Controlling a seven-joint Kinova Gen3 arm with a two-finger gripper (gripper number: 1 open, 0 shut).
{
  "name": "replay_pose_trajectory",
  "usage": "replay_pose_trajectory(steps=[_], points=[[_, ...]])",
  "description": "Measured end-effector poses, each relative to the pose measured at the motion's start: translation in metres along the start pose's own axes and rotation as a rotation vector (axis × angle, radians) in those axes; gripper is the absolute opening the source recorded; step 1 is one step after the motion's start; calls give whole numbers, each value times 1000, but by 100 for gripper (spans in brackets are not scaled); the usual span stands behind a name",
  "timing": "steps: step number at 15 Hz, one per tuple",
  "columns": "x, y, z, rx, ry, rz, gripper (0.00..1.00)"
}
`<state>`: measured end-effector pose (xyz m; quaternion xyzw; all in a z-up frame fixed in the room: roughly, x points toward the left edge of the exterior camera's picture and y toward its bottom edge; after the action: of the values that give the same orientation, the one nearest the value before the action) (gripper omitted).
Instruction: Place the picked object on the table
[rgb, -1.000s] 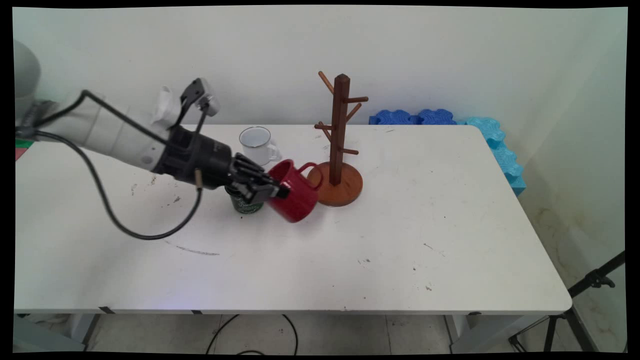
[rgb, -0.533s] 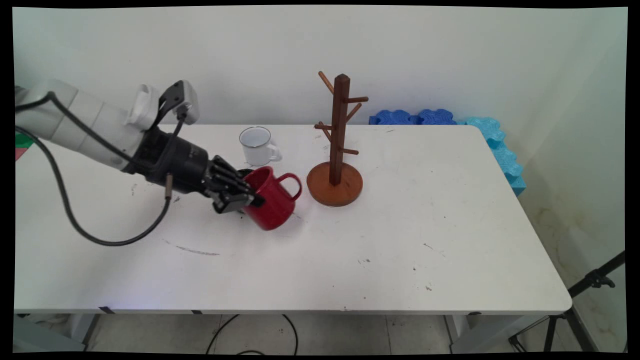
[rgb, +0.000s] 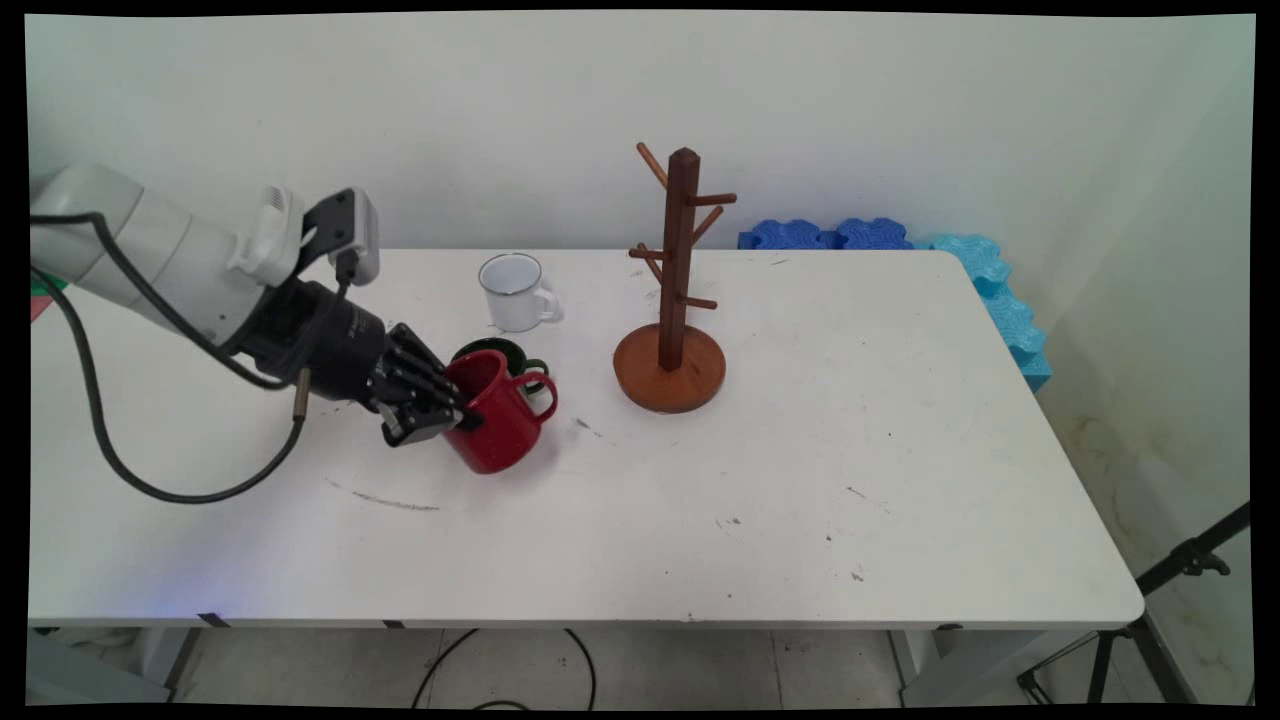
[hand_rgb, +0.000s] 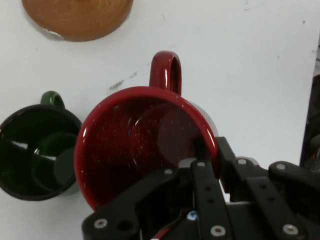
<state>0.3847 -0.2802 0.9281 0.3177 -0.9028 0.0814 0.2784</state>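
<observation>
Compared with one second ago, the gripper (rgb: 440, 420) has carried the red mug (rgb: 497, 415) to the left, away from the wooden mug tree (rgb: 672, 300), and lower to the white table (rgb: 800, 450). The jaws are closed on the mug's rim, one finger inside and one outside. The mug is tilted, just in front of the green mug (rgb: 510, 357). A white mug (rgb: 513, 291) stands behind.

A robot lab: bare white table (rgb: 900, 450), plain wall (rgb: 900, 120), tripod (rgb: 1170, 600) beside it.
</observation>
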Motion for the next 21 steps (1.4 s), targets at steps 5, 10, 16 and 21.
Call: replay_pose_trajectory(steps=[5, 10, 16, 21], points=[[-6, -2, 11, 7, -30, 46, 0], [-13, -4, 20, 15, -53, 68, 0], [-19, -4, 28, 20, -67, 80, 0], [-24, -5, 33, 24, -76, 88, 0]])
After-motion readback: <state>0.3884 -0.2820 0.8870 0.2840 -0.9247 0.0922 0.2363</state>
